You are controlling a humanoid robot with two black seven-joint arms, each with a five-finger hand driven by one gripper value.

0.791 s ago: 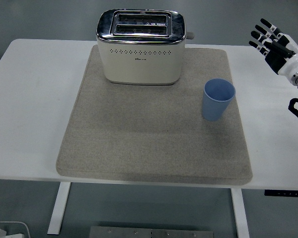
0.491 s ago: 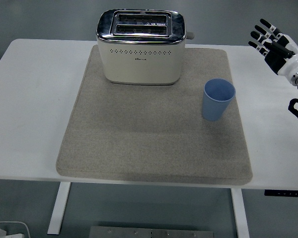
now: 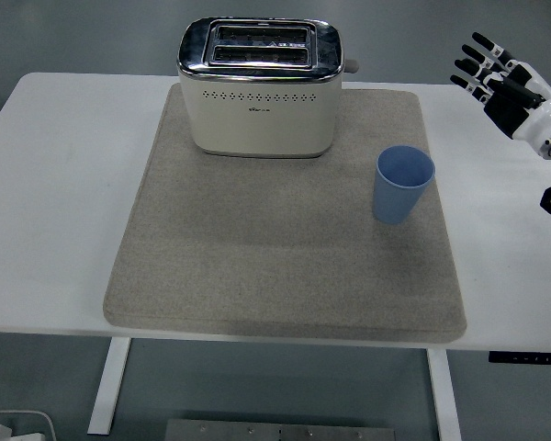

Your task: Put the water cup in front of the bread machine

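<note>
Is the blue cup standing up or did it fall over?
Standing up. The blue cup sits upright on the grey mat, its round opening facing up, right of the toaster.

A grey felt mat [image 3: 285, 266] lies across the middle of the white desk [image 3: 55, 202]. At the mat's far edge stands the cream, chrome-topped bread machine [image 3: 260, 87], and the blue plastic water cup [image 3: 403, 185] stands upright nearer me, to its right, well apart. My right hand [image 3: 507, 84] hangs over the desk's far right edge, beyond the cup.

Bare mat [image 3: 257, 248] lies before the toaster [image 3: 260, 87]; only the blue cup [image 3: 403, 185] stands right.
</note>
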